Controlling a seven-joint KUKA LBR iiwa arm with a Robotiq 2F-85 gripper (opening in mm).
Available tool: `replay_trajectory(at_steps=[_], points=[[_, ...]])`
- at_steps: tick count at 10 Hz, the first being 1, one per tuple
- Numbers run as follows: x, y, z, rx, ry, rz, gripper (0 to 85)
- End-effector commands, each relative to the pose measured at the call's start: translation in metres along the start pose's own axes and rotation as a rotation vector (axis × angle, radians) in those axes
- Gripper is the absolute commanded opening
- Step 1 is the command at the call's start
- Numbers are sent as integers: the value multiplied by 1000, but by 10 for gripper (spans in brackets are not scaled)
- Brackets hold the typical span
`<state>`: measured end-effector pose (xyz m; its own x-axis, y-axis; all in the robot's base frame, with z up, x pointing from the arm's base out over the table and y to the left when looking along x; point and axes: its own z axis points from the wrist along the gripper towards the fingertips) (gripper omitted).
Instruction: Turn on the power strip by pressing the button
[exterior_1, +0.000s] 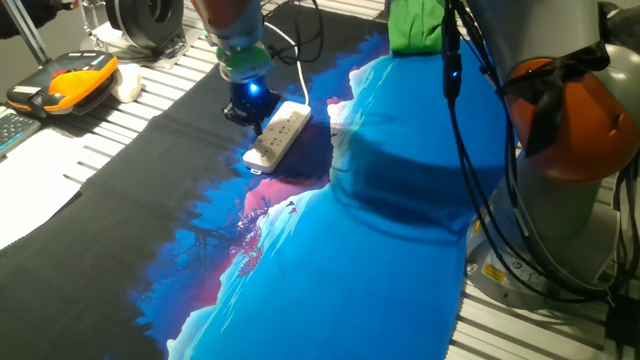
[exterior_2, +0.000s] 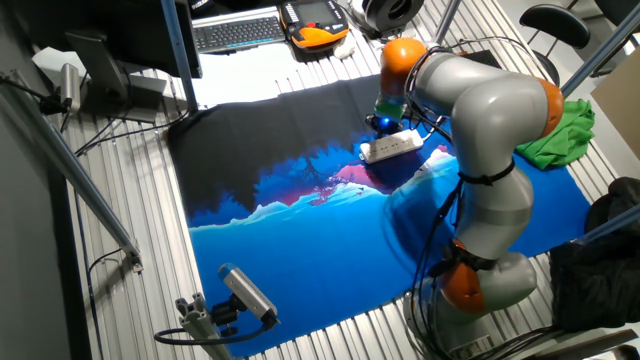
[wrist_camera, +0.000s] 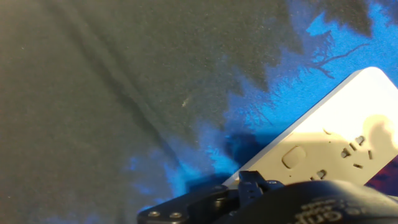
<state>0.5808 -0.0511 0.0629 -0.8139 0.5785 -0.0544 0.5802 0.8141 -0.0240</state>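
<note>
The white power strip (exterior_1: 277, 135) lies on the cloth where black meets blue, and its thin white cable (exterior_1: 301, 72) runs off to the back. It also shows in the other fixed view (exterior_2: 392, 148). My gripper (exterior_1: 246, 110), lit by a blue light, hangs low beside the strip's left long side, and also shows in the other fixed view (exterior_2: 380, 123). In the hand view the strip (wrist_camera: 336, 137) fills the lower right. Its rounded button (wrist_camera: 293, 157) lies just ahead of the dark gripper parts (wrist_camera: 252, 186) at the bottom edge. No view shows the gap between the fingertips.
A black, blue and pink printed cloth (exterior_1: 330, 260) covers the table. An orange-and-black device (exterior_1: 75, 82) lies at the back left on the slatted table. A green cloth (exterior_1: 415, 25) lies at the back. The arm's body and cables (exterior_1: 560, 130) stand at the right. A keyboard (exterior_2: 235, 32) lies beyond the cloth.
</note>
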Motion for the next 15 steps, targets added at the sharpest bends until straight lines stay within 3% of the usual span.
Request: replay_trajectory(at_steps=[1, 5, 7, 15], points=[[1, -2, 1, 1, -4, -3, 0], [4, -5, 6, -9, -8, -8, 0], [7, -5, 9, 2, -22, -9, 0], [12, -8, 22, -9, -26, -7, 0]])
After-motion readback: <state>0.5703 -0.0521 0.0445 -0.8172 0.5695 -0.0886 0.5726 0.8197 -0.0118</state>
